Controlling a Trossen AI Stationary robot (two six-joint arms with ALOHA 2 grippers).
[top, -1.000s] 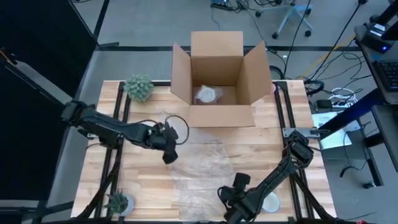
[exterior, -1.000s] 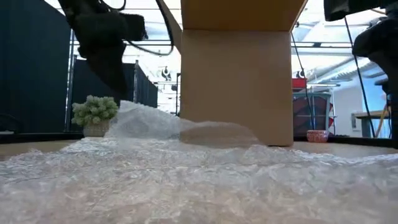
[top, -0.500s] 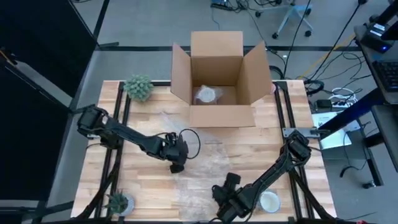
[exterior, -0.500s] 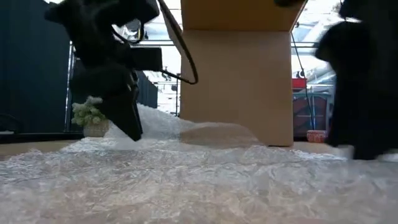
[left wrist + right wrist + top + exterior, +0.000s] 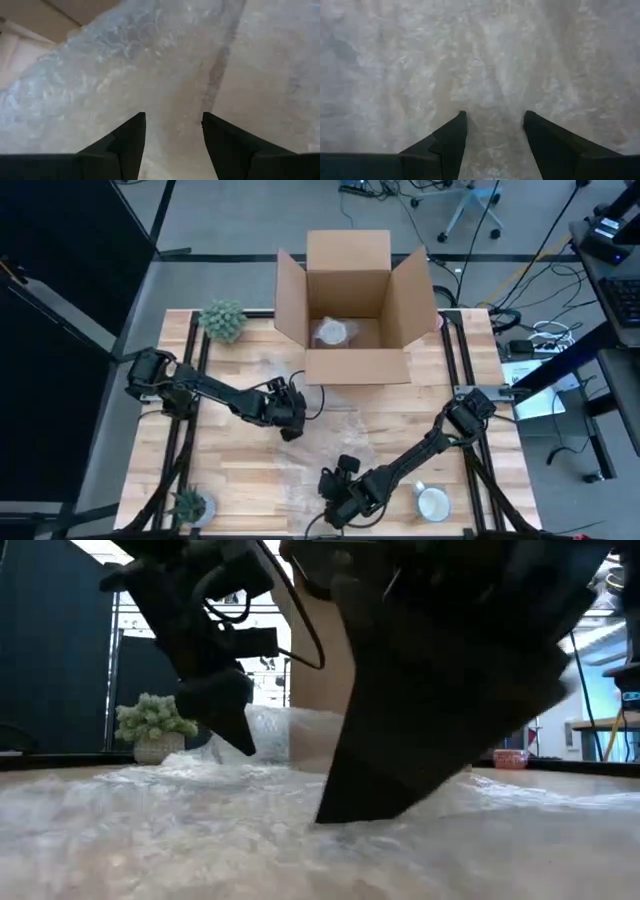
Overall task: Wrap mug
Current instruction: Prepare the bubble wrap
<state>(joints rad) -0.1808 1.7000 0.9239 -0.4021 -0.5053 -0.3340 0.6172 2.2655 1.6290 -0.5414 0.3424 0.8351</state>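
While flat, bubble wrap point(image 5: 320, 445), mug point(image 5: 433, 503) upright

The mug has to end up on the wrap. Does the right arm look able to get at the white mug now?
Probably yes: the white mug stands uncovered on the table beside the right arm, though the right gripper, jaws open, points away over the bubble wrap.

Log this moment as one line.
left gripper: open, over bubble wrap | right gripper: open, at wrap's near edge | mug: unwrapped, on table
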